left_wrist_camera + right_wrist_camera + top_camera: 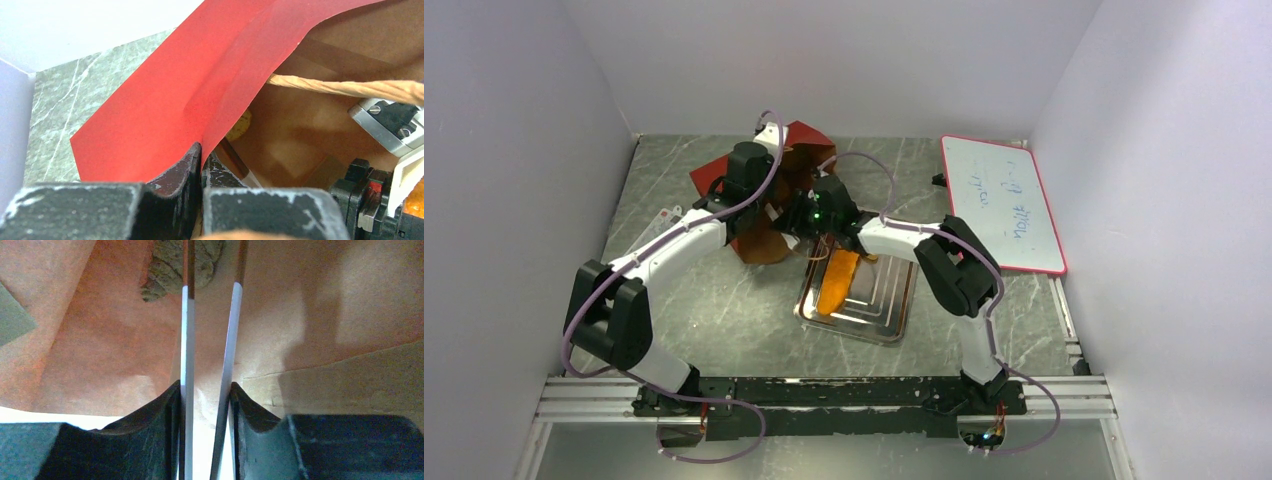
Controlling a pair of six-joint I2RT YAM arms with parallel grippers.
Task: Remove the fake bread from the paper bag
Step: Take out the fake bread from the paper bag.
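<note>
The rust-red paper bag (804, 140) lies on its side at the back of the table, its brown inside facing the tray. My left gripper (764, 205) is shut on the red edge of its mouth (202, 160), with a cord handle (350, 89) nearby. My right gripper (792, 218) is at the mouth, shut on thin white-and-brown tongs (205, 395) that reach inside toward a lumpy bread piece (167, 270), which shows yellow in the left wrist view (243, 125). One orange loaf (838, 282) lies on the silver tray (889, 315).
A red-framed whiteboard (1004, 205) lies at the right back. A small white card (662, 215) lies left of the bag. White walls close in the table on the left, back and right.
</note>
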